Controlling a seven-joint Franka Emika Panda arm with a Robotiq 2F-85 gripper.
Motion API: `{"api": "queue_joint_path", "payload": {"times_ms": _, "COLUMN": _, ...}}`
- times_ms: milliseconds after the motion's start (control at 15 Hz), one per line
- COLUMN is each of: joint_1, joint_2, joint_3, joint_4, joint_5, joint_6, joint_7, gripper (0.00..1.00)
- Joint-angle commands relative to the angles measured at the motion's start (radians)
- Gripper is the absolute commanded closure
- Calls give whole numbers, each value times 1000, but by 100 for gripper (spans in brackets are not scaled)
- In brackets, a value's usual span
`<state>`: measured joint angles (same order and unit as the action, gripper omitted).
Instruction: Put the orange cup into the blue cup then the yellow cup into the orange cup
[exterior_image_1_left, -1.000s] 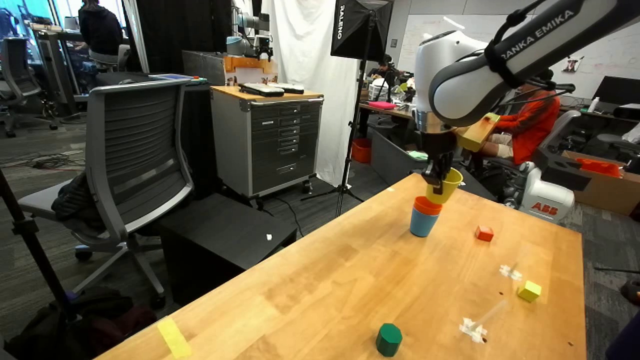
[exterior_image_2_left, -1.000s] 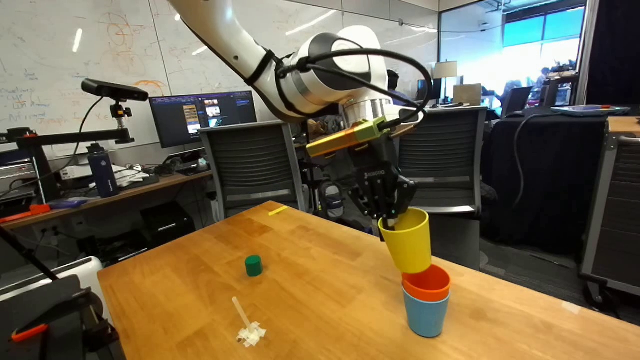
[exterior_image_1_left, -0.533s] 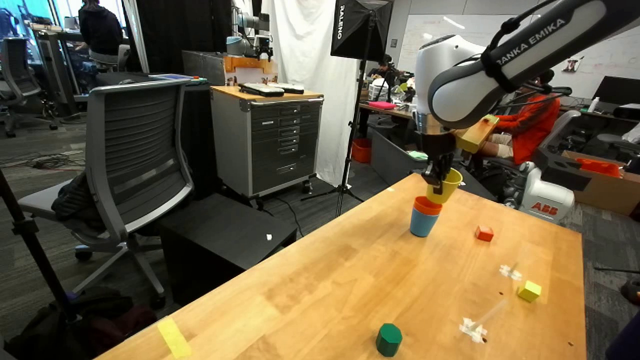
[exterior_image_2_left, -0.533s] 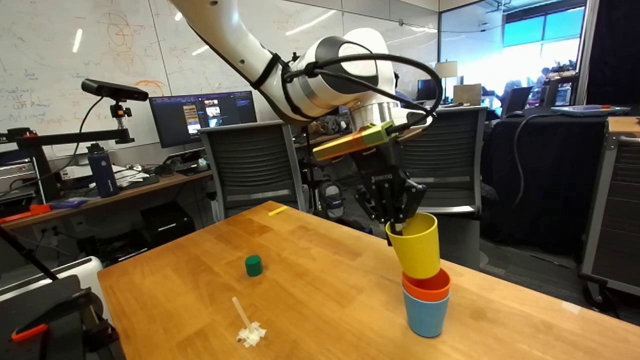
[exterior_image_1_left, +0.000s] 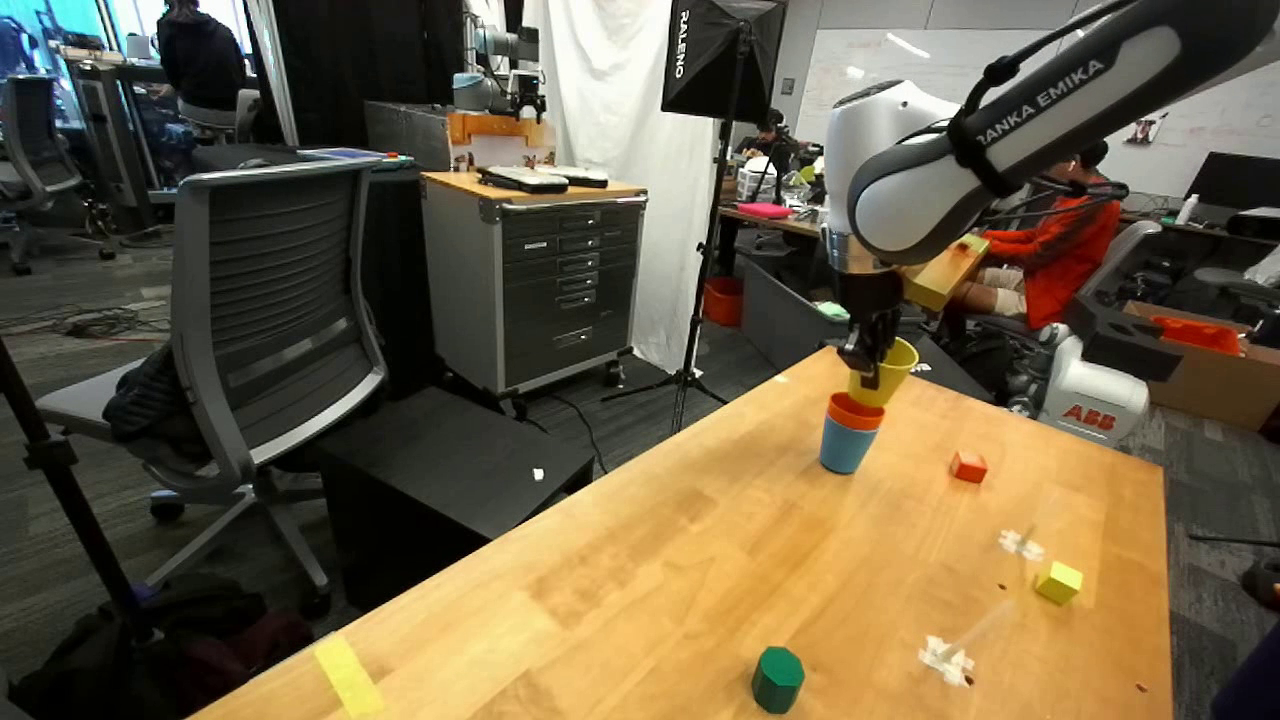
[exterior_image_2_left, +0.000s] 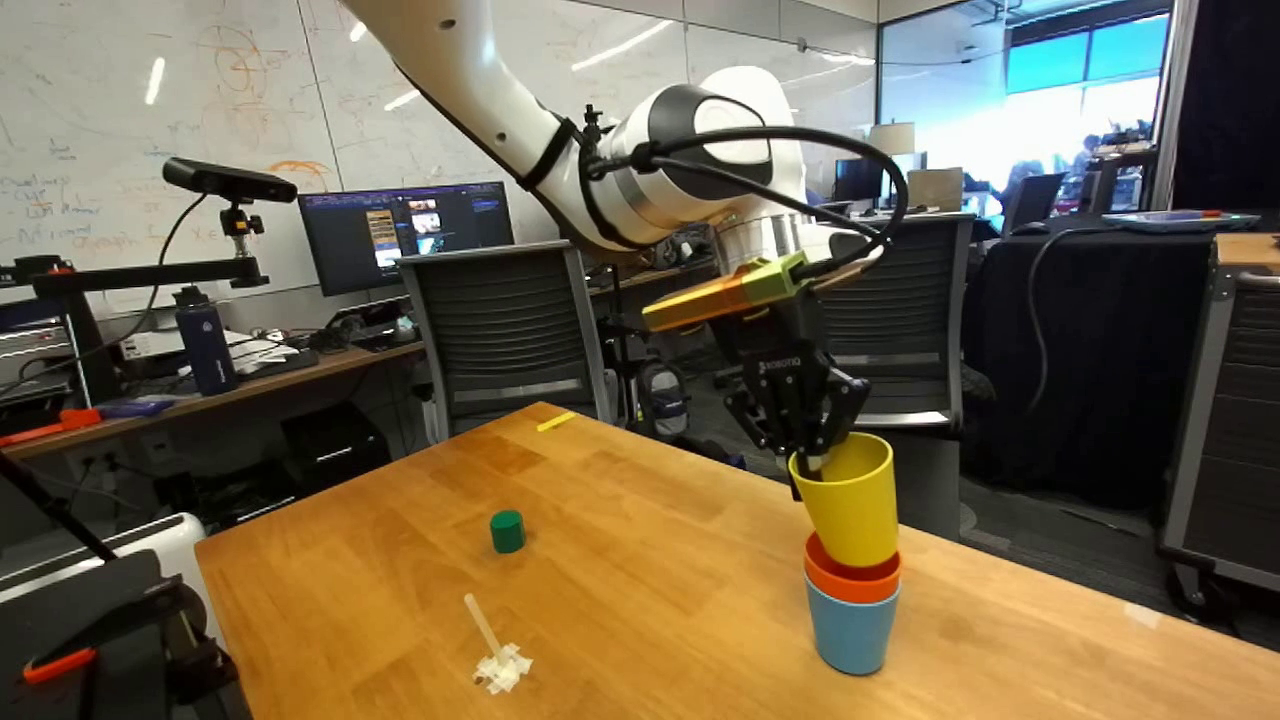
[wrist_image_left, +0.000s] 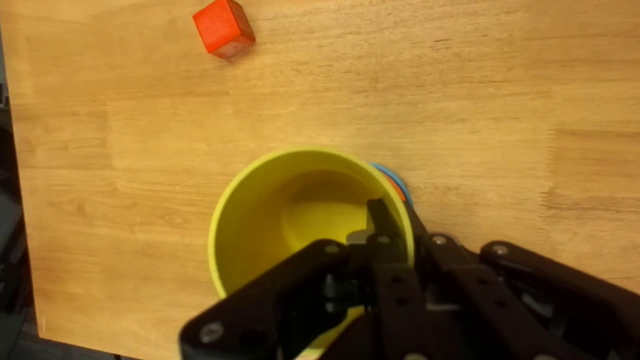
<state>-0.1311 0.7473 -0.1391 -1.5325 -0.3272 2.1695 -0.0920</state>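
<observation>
My gripper (exterior_image_2_left: 808, 476) is shut on the wall of the yellow cup (exterior_image_2_left: 856, 512) near its rim. One finger is inside that cup and the other outside. The yellow cup hangs tilted, its base over the mouth of the orange cup (exterior_image_2_left: 850, 582); whether the base dips below that rim I cannot tell. The orange cup sits nested upright in the blue cup (exterior_image_2_left: 852, 632), which stands on the table. Seen from the wrist, the yellow cup (wrist_image_left: 320, 215) hides most of the stack; only slivers of the orange cup (wrist_image_left: 396, 188) and blue rim (wrist_image_left: 392, 173) show.
A small red block (exterior_image_1_left: 968, 467) lies near the stack. Farther along the table are a yellow block (exterior_image_1_left: 1059, 582) and a green cylinder (exterior_image_2_left: 507, 531). A thin stick is taped upright (exterior_image_2_left: 500, 665) to the tabletop. The table's long edge runs close behind the cups.
The arm has carried the yellow cup sideways and slightly down, bringing it more squarely over the orange cup. The nested orange and blue cups have stayed in place.
</observation>
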Motion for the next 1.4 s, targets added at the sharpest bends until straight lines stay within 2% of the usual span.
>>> {"api": "queue_joint_path", "payload": {"times_ms": 0, "joint_1": 2, "joint_2": 29, "joint_3": -5, "joint_4": 28, "joint_5": 15, "joint_6": -4, "joint_7": 3, "gripper": 98}}
{"api": "queue_joint_path", "payload": {"times_ms": 533, "joint_1": 4, "joint_2": 53, "joint_3": -5, "joint_4": 36, "joint_5": 17, "joint_6": -6, "joint_7": 2, "gripper": 98}}
{"api": "queue_joint_path", "payload": {"times_ms": 600, "joint_1": 5, "joint_2": 56, "joint_3": -6, "joint_4": 39, "joint_5": 17, "joint_6": -9, "joint_7": 6, "gripper": 94}}
{"api": "queue_joint_path", "payload": {"times_ms": 667, "joint_1": 5, "joint_2": 58, "joint_3": -7, "joint_4": 41, "joint_5": 17, "joint_6": -13, "joint_7": 6, "gripper": 68}}
{"api": "queue_joint_path", "payload": {"times_ms": 733, "joint_1": 6, "joint_2": 59, "joint_3": -7, "joint_4": 41, "joint_5": 17, "joint_6": -13, "joint_7": 10, "gripper": 68}}
{"api": "queue_joint_path", "payload": {"times_ms": 800, "joint_1": 6, "joint_2": 60, "joint_3": -7, "joint_4": 41, "joint_5": 18, "joint_6": -13, "joint_7": 12, "gripper": 61}}
{"api": "queue_joint_path", "payload": {"times_ms": 1067, "joint_1": 5, "joint_2": 57, "joint_3": -3, "joint_4": 45, "joint_5": 23, "joint_6": -14, "joint_7": 12, "gripper": 29}}
{"api": "queue_joint_path", "payload": {"times_ms": 1333, "joint_1": 10, "joint_2": 6, "joint_3": 9, "joint_4": 20, "joint_5": 36, "joint_6": -43, "joint_7": -2, "gripper": 1}}
